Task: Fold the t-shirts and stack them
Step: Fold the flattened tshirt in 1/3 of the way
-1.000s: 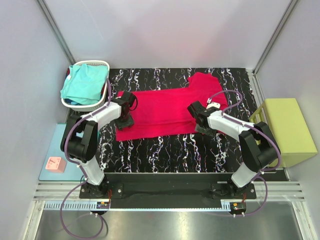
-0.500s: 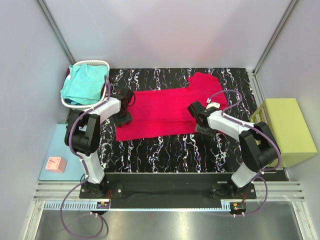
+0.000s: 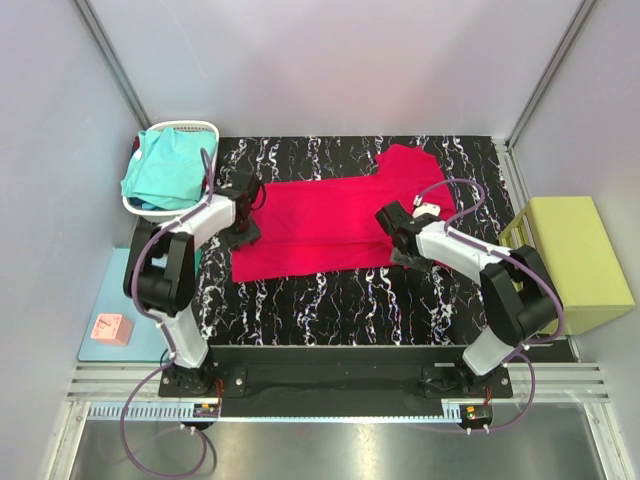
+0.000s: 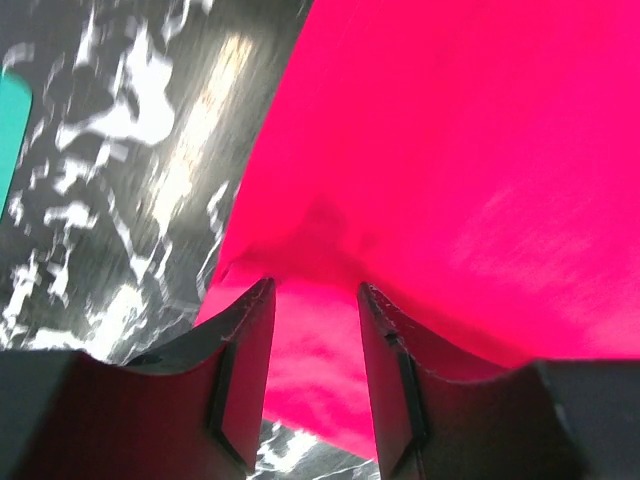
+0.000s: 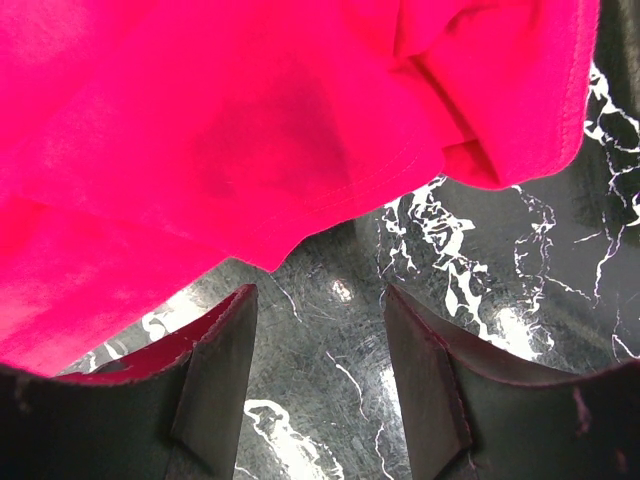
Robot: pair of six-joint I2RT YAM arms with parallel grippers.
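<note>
**Q:** How are the jaws of the left gripper [image 4: 313, 288] standing?
**A:** They are standing apart with a narrow gap between them. The crimson-red t-shirt [image 4: 430, 150] is filling that gap, and its left edge is bunching slightly at the fingertips. Whether the fingers are touching the cloth cannot be told.

**Q:** And the right gripper [image 5: 318, 292]?
**A:** Its jaws are spread wider and are hanging over the bare black marbled table [image 5: 520, 280]. The shirt's near hem is running just beyond the tips, and a folded sleeve is lying to the right.

**Q:** Where are the garments lying?
**A:** The red shirt is lying spread across the middle of the table, between the two grippers, with one sleeve pointing toward the far right corner. The turquoise t-shirt [image 3: 165, 165] is lying heaped in a white basket [image 3: 185, 123] at the far left corner, well apart from the red one.

**Q:** What is crowding the arms?
**A:** The left arm is reaching just beside the basket, and its purple cable [image 3: 210, 170] is looping up near the rim. The right arm's cable is arching over the sleeve. A yellow-green block [image 3: 578, 260] is sitting right of the table. A light-blue mat [image 3: 100, 290] bearing a small pink block [image 3: 110, 328] is lying left of the left arm's base.
</note>
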